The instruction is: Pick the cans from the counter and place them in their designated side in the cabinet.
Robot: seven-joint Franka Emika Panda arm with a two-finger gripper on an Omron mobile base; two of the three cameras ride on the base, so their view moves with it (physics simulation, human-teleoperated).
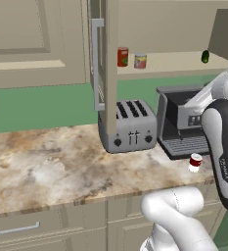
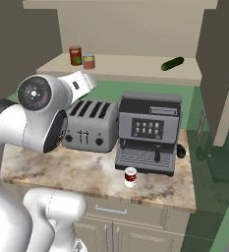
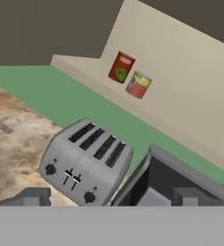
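My gripper [image 3: 108,199] gapes wide, empty; reaching for the red-and-white can [image 2: 130,176] near the counter [image 2: 62,172] front edge could topple it off.

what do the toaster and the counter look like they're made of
The toaster looks like brushed metal: an even silver-grey body with a dull sheen, dark slots and black knobs. The counter looks like polished marbled stone, mottled beige and brown, with a tan edge that seems to be wood.
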